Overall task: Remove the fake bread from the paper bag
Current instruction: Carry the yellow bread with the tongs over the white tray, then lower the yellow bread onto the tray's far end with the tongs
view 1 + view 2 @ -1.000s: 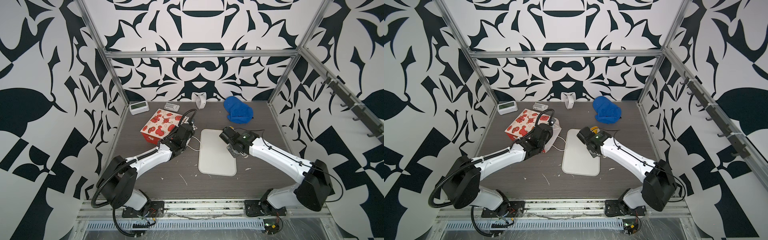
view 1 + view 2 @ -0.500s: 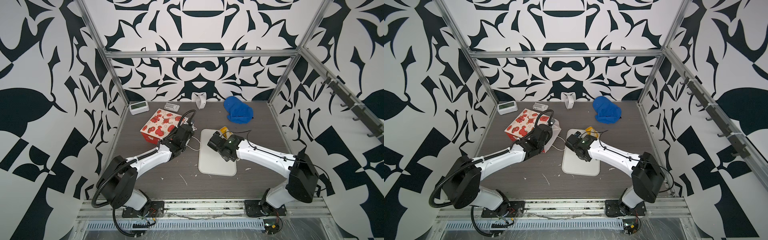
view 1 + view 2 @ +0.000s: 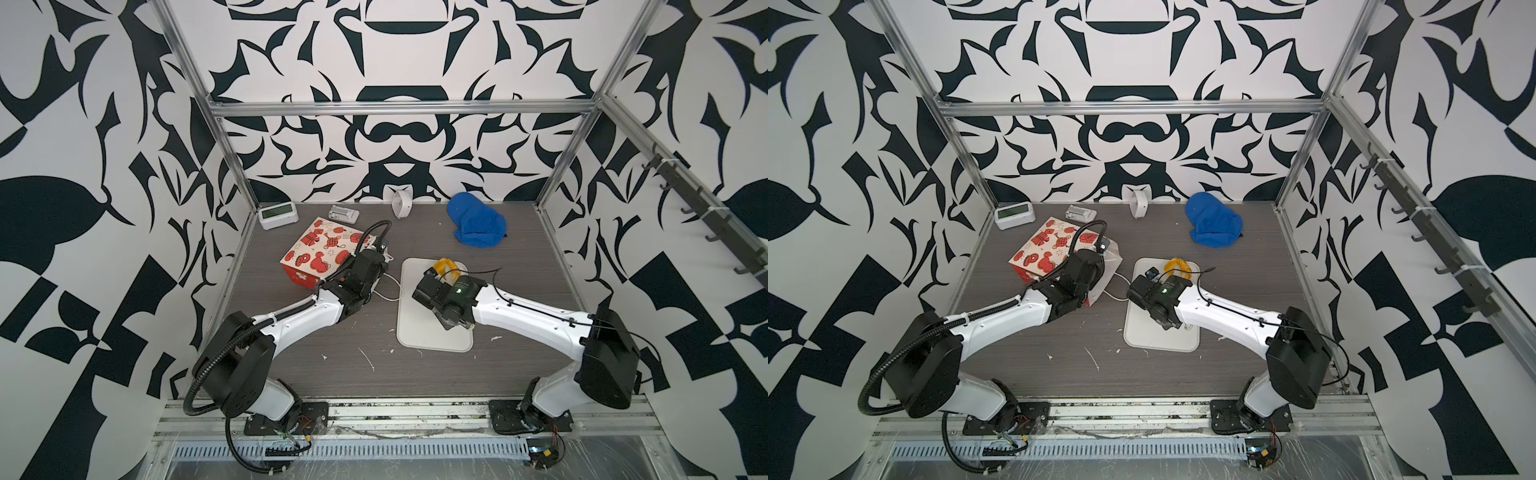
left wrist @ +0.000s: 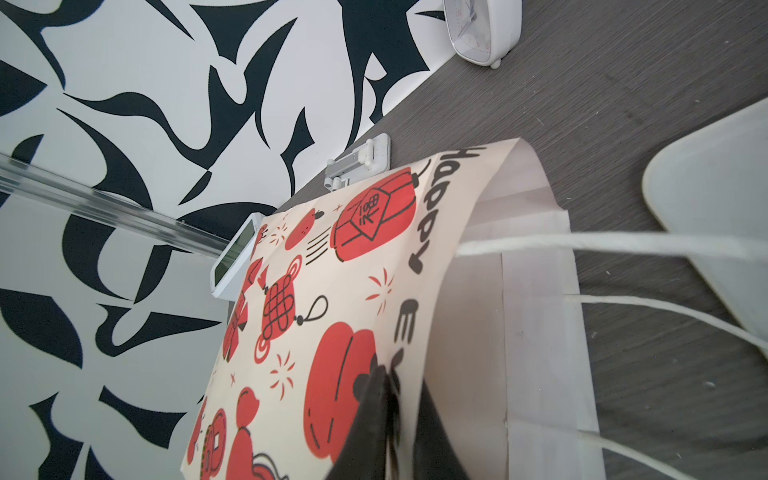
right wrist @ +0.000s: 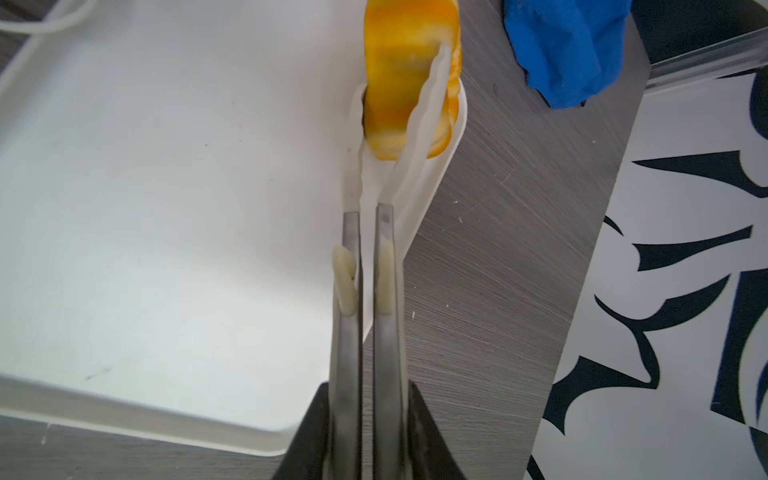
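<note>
Here, a piece of toy bread is sitting in tongs at the tray's far right corner.
The right gripper is squeezing the tongs, jaws tight on their metal arms. The pale tips are pinching the yellow-orange bread at the white tray rim; contact with the tray is unclear. To the left, the paper bag is lying on its side, mouth facing the tray. The left gripper is clamping that mouth's upper edge. A blue cloth is lying far right.
</note>
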{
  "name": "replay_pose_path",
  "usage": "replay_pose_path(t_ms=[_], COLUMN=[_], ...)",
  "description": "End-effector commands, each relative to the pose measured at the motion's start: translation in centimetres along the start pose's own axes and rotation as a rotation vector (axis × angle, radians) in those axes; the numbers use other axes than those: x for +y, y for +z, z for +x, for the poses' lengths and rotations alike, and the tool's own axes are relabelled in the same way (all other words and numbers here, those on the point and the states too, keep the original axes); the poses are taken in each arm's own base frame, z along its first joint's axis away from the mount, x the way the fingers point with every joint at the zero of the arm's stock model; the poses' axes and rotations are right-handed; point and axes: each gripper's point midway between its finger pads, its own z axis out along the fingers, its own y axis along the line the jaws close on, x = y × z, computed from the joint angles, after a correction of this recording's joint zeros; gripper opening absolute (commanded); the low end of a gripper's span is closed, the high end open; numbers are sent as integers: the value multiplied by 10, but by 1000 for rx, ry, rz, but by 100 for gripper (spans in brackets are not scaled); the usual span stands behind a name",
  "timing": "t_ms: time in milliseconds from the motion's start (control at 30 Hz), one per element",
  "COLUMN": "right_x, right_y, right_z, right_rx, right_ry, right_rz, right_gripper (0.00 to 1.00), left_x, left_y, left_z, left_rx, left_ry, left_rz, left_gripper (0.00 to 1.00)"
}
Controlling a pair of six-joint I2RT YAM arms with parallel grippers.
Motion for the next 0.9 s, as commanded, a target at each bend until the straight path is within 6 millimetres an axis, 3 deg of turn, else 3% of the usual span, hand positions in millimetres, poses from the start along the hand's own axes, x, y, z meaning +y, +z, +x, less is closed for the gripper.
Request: replay_pose_path(t_ms=[0,467,633,867], right_x=[34,52,47,33], right_y=[-5,-14,-26,-26], right_z=[12,15,5,4], right_rx=[48,52,-1,-25], right_ry=[-12,18,39,57], right_rz=[-171,-286,-298,-231], right_gripper=[16,22,22,21], left_x=[5,4,5,3], left_y=[-2,-2,-3,-1], left_z=[0,-1,-3,-5], left_rx=[-12,-14,-19,-16], left_ry=[-34,-36,-36,-30], left_rz=[-6,-2,1,6], left_gripper=[12,12,12,12])
